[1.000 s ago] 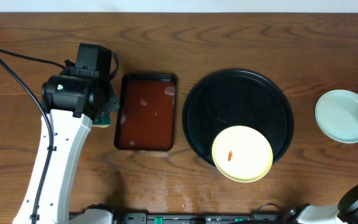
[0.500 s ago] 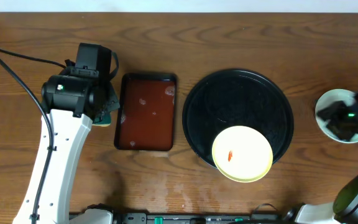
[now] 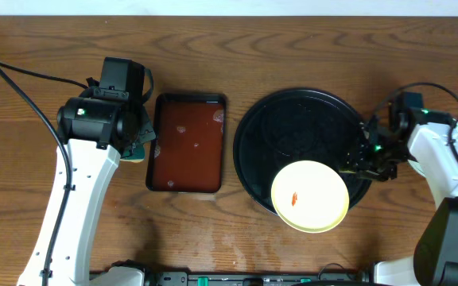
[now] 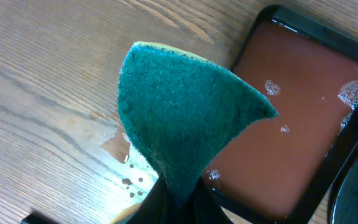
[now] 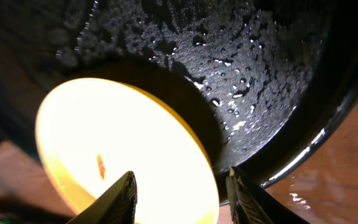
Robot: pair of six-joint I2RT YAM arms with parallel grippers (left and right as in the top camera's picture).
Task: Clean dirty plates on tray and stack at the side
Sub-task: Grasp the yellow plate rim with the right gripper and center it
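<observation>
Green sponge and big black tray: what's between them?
A wet brown rectangular tray lies between the green sponge and round black tray, in the overhead view.

- The left arm (image 3: 78, 191) rises from the near edge, wrist bent downward.
- The left gripper (image 4: 173, 198) has its jaws pinched tight on a green sponge (image 4: 185, 124).
- The right arm (image 3: 444, 159) reaches in from the right, elbow folded.
- The right gripper (image 5: 182, 199) points downward, jaws partly open.

One plate (image 3: 309, 196) lies at the front of the round tray (image 3: 304, 119), the smaller tray (image 3: 186, 151) sits to its left, and the sponge (image 4: 179, 118) is left of that.
</observation>
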